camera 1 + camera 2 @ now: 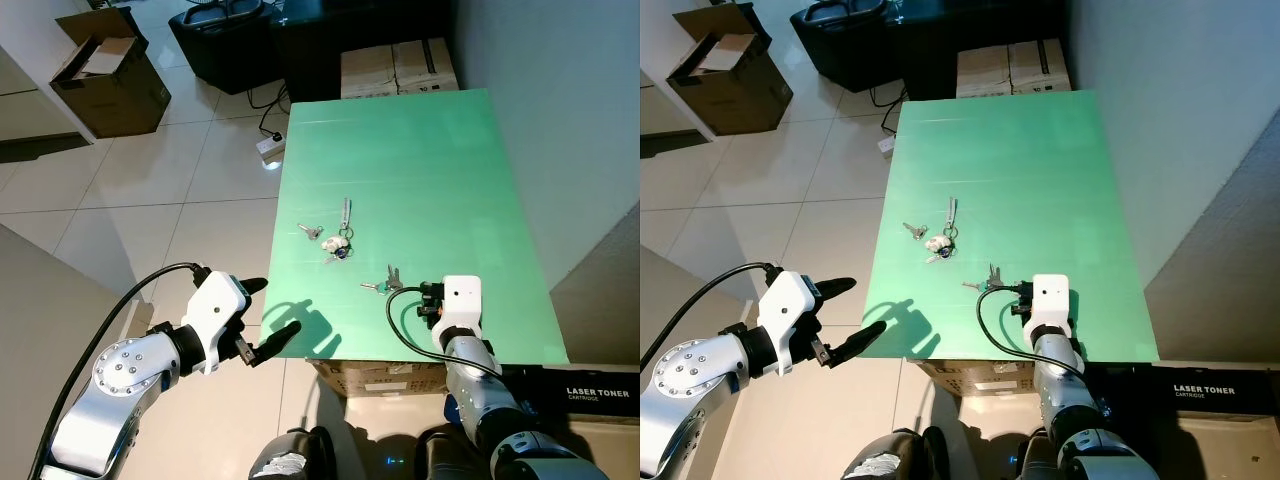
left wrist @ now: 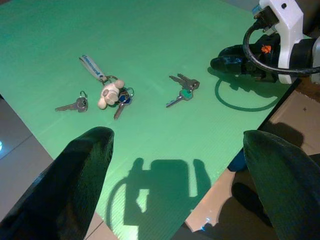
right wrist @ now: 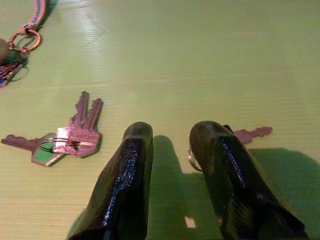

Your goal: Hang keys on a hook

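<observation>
Several key sets lie on the green table [image 1: 420,170]. A bunch with a white charm and a blue strap [image 1: 338,244] sits mid-table, with a single key [image 1: 309,231] to its left. A bunch of three keys, one with a green head [image 1: 382,283], lies nearer the front. My right gripper [image 1: 428,300] rests low on the table just right of that bunch, its fingers [image 3: 132,150] only slightly apart and holding nothing. Another small key [image 3: 255,133] pokes out from beside its other finger. My left gripper [image 1: 272,310] hovers wide open off the table's front left corner, above the floor.
An open cardboard box [image 1: 105,75] stands on the tiled floor at far left. Black furniture [image 1: 225,40] and stacked cartons [image 1: 400,65] sit behind the table. A power strip [image 1: 270,148] lies by the table's left side. A toner box [image 1: 590,390] is at front right, beside the wall.
</observation>
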Controlling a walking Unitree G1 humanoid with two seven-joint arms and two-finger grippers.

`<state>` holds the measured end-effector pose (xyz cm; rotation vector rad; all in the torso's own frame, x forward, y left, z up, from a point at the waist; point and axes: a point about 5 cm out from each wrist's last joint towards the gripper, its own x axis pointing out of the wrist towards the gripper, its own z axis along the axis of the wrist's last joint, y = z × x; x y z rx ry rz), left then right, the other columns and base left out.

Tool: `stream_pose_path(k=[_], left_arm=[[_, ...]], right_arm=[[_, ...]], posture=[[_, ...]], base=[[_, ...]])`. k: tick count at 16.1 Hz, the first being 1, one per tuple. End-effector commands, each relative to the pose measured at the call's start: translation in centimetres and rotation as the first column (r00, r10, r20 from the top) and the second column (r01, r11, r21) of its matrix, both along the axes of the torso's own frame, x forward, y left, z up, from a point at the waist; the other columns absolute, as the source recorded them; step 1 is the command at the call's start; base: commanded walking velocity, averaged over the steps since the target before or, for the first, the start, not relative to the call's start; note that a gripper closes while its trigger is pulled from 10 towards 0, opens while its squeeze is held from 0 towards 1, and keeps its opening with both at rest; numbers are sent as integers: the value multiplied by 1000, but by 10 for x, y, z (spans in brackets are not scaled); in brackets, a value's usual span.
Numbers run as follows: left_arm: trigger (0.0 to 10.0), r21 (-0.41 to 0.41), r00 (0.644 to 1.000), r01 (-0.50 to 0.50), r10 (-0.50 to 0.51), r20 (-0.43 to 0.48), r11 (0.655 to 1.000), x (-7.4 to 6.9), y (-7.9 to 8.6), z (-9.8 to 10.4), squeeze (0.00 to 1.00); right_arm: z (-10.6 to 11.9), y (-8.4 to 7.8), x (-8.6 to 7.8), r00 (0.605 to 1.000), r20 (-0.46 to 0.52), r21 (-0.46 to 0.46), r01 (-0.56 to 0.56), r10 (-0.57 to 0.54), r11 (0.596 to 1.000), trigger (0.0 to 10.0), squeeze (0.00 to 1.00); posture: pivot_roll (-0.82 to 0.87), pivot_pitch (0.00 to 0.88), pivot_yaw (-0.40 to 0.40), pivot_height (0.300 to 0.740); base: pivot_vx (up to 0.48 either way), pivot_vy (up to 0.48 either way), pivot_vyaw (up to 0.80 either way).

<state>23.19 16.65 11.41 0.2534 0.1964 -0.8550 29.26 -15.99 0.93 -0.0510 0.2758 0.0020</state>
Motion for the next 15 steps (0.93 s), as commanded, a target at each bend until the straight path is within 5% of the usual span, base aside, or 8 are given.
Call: stream_pose_path(k=[1,5,8,9,10,12,14,15], left_arm=[[10000,23,1000,-19,19,-1,1000,-1,7,0,0],[10000,21,1000,-18,18,-2,1000,-1,7,0,0],[10000,24,1000,-17,17,-4,1000,-2,8,0,0],[10000,26,1000,-16,16,-4,1000,-2,8,0,0],[10000,27,1000,-16,16,-4,1000,-2,8,0,0],[10000,27,1000,-15,15,-5,1000,-2,8,0,0],[10000,29,1000,-14,14,-5,999,-2,9,0,0],[10000,30,1000,-14,14,-5,999,-2,9,0,0]], right_arm=[[0,8,-1,1000,8,2,-22,22,1000,10000,0],[0,4,-2,1000,23,-55,7,-6,998,10000,0],[-6,-1,-6,1000,-10,-224,3,-6,975,10000,0],[-7,0,-8,1000,-17,-218,1,-5,976,10000,698],[-9,1,-9,1000,-22,-215,-2,-3,977,10000,1000],[-10,1,-10,1000,-27,-212,7,-13,977,10000,1000],[-10,1,-9,999,-30,-218,9,-16,976,10000,0],[-9,0,-8,999,-33,-224,11,-19,974,10000,0]], posture=[[90,181,219,740],[91,183,218,740],[94,185,219,740],[95,185,220,740],[95,184,220,740],[98,187,223,740],[99,186,224,740],[101,186,224,740]], base=[[0,0,0],[0,0,0],[0,0,0],[0,0,0],[0,0,0],[0,0,0],[0,0,0],[0,0,0]])
